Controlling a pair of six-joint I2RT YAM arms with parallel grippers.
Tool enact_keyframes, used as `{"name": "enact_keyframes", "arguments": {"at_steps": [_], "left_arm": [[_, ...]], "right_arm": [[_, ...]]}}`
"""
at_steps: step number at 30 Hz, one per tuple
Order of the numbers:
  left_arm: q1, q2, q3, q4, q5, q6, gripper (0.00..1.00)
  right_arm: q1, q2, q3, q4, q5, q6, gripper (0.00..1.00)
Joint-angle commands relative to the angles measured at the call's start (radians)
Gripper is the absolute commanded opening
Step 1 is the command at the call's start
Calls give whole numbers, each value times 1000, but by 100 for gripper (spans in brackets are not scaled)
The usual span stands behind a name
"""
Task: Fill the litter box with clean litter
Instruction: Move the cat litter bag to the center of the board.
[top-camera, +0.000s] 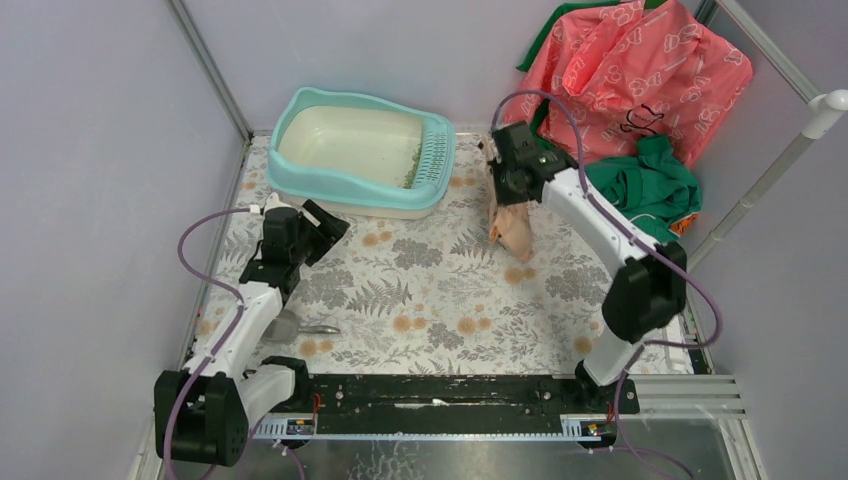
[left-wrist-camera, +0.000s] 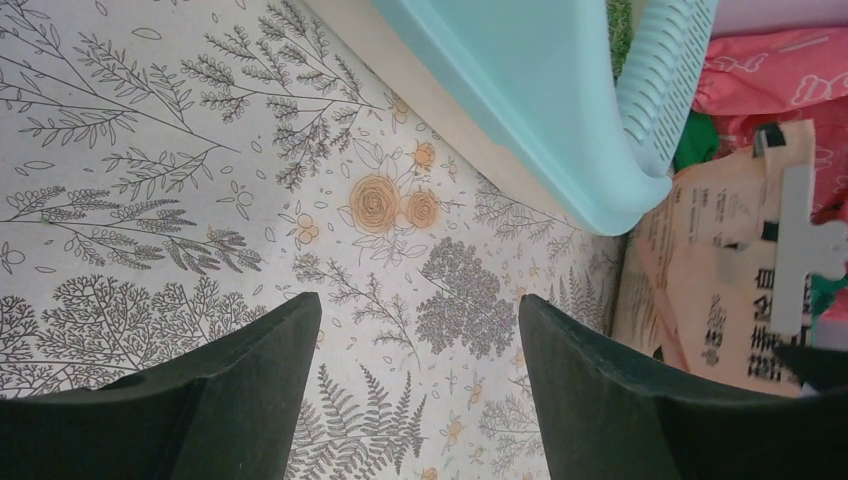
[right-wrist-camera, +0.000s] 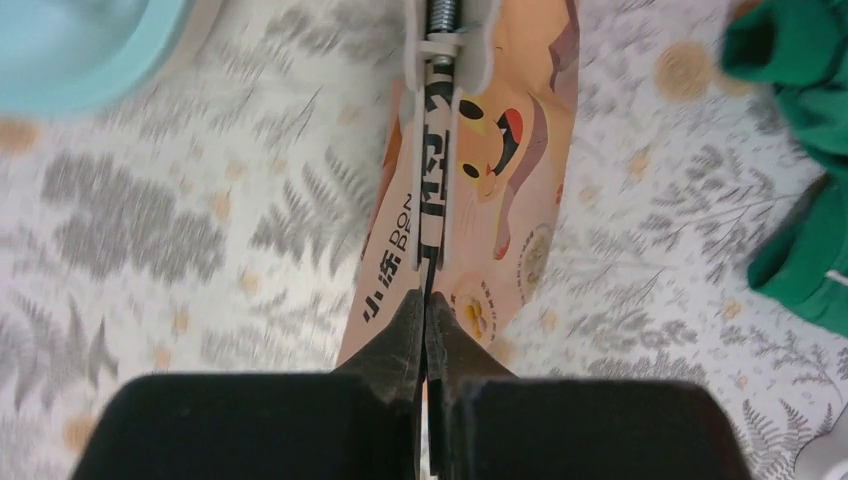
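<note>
Seen from above, the litter box (top-camera: 360, 160) sits at the upper left of the frame on a worktop (top-camera: 430, 290) covered in a fern-and-flower print, its slotted grille end turned toward frame centre. A thin strip of clean litter (top-camera: 411, 170) lies inside the cream basin against that grille, and the rest of the basin shows bare. Just right of the box, the right jaws are pressed together on the upper edge of a peach-pink printed paper bag (top-camera: 512, 225), which hangs below them with its lower end down by the floral print; whether it touches cannot be told. The right wrist view shows the bag (right-wrist-camera: 505, 150) edge-on, its thin fold pinched between the two black fingertips (right-wrist-camera: 408, 320), and a white clip (right-wrist-camera: 445, 40) fastened on the same edge at the top of the frame. The left jaws stand wide apart and hold nothing, hovering over the print just below the box's near wall (left-wrist-camera: 520, 90). A grey scoop (top-camera: 295, 325) lies at lower left beside the left arm. A green cloth (top-camera: 645, 185) and a pink printed fabric (top-camera: 640, 70) are heaped at the upper right.
</note>
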Motion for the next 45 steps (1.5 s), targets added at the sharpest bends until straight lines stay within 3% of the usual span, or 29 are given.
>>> {"name": "enact_keyframes", "arguments": {"at_steps": [1,7,13,22,25,32,42,45], "left_arm": [[1,-52,-3,-28,39,46,81],[-1,-97,4,-51,75,59,82],[-13,-115,-17,-47,88,55,82],[-22,-137,-57,0,132,58,91],[-22,-140,-64,7,141,58,98],[-22,-100,-65,44,198,49,99],[-32,1,-88,185,368,-11,99],[-41,17,-88,190,373,-8,99]], "right_arm": [[108,-195,-120,-18,-80,-27,0],[207,-395,-313,11,-244,60,0],[225,-531,-412,6,-332,113,0],[232,-519,-425,49,-395,126,0],[239,-496,-411,60,-406,127,0],[272,-481,-409,78,-410,142,0],[274,-482,-414,59,-380,122,42],[274,-468,-388,38,-360,102,48]]}}
